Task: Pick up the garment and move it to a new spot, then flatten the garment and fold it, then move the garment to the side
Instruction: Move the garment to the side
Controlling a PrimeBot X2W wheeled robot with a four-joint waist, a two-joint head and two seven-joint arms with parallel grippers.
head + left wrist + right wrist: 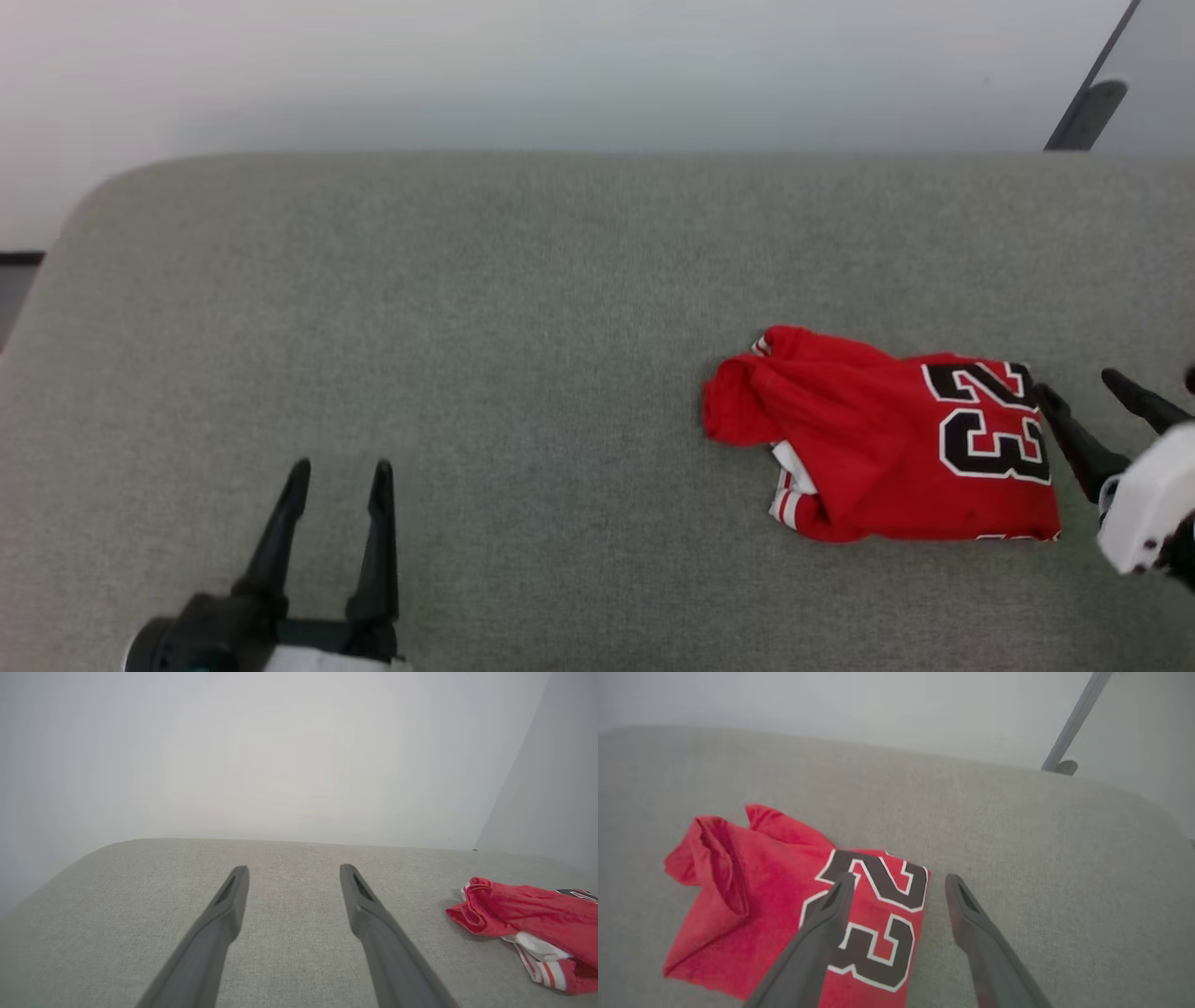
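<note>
The garment (887, 439) is a red jersey T-shirt with a black-and-white "23", lying folded in a compact bundle on the grey cushioned surface at the right. A white striped sleeve peeks out at its lower left. My right gripper (1083, 390) stands open at the garment's right edge, empty; in the right wrist view one finger hovers over the "23" on the garment (784, 896) and the right gripper (899, 879) straddles the cloth's edge. My left gripper (341, 476) is open and empty at the lower left, far from the garment (528, 919). The left gripper (294, 870) points over bare cushion.
The grey cushioned surface (467, 308) stretches wide to the left and behind the garment, with a rounded far-left corner. A pale wall rises behind it. A dark slanted metal leg (1088, 107) stands at the far right beyond the cushion.
</note>
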